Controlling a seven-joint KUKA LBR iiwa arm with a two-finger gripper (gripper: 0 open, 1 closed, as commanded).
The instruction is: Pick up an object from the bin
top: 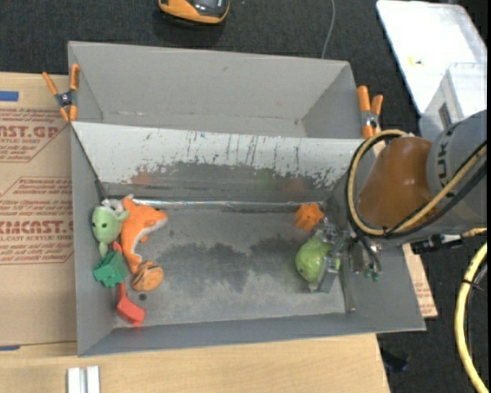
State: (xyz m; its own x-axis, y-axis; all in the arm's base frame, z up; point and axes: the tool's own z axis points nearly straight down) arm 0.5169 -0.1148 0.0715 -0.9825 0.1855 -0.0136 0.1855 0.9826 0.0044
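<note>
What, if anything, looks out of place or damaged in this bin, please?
Nothing stands out. The heap of toys lies at the bin's left end, the green round thing and small orange piece by the gripper at its right.

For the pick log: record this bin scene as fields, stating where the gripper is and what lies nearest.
gripper: gripper low at the right end of the bin
nearest thing: green round toy, close against the gripper's left side
held: cannot tell
also near: small orange piece, just behind the green round toy
left end: heap with orange fish-like toy, pale green toy, dark green piece, red piece
</note>
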